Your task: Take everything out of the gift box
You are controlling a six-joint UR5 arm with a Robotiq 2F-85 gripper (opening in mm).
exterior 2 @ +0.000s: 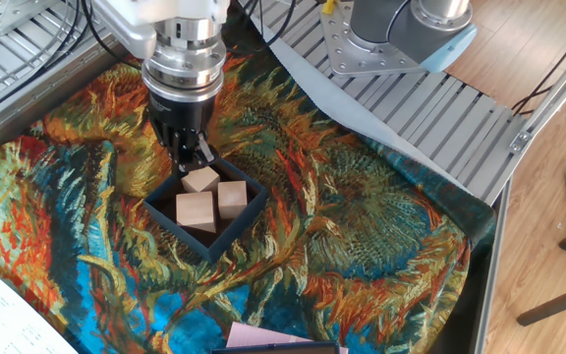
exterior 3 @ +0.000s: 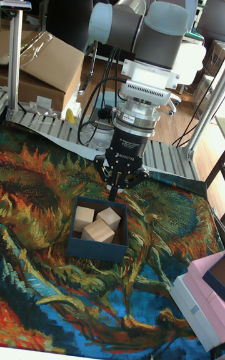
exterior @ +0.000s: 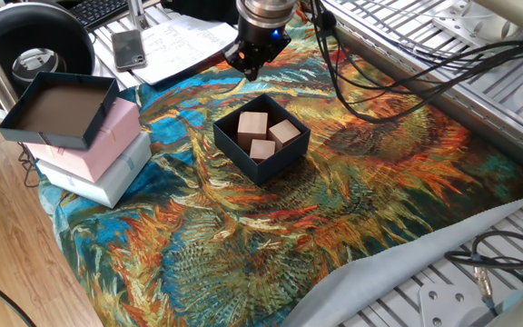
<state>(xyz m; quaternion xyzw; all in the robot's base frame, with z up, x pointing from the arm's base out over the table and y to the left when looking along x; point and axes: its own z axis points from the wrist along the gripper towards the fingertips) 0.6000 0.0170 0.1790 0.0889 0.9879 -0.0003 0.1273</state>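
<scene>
The gift box (exterior: 282,161) (exterior 2: 187,235) (exterior 3: 97,249) stands on the patterned cloth with its dark navy walls upright. Three pale wooden cubes lie inside it: one (exterior: 252,123) (exterior 2: 196,210) (exterior 3: 98,232), another (exterior: 285,133) (exterior 2: 232,199) (exterior 3: 84,217) and a third (exterior: 262,149) (exterior 2: 202,179) (exterior 3: 109,217). My gripper (exterior: 247,71) (exterior 2: 193,160) (exterior 3: 115,193) hangs just above the box's far edge, pointing down. Its fingers meet at a point and hold nothing.
At the left a dark lid (exterior: 57,109) rests on a pink box (exterior: 103,145), stacked on a white box (exterior: 107,180). A phone (exterior: 128,48) and papers lie behind. Cables (exterior: 398,82) and aluminium rails (exterior: 479,100) border the cloth on the right.
</scene>
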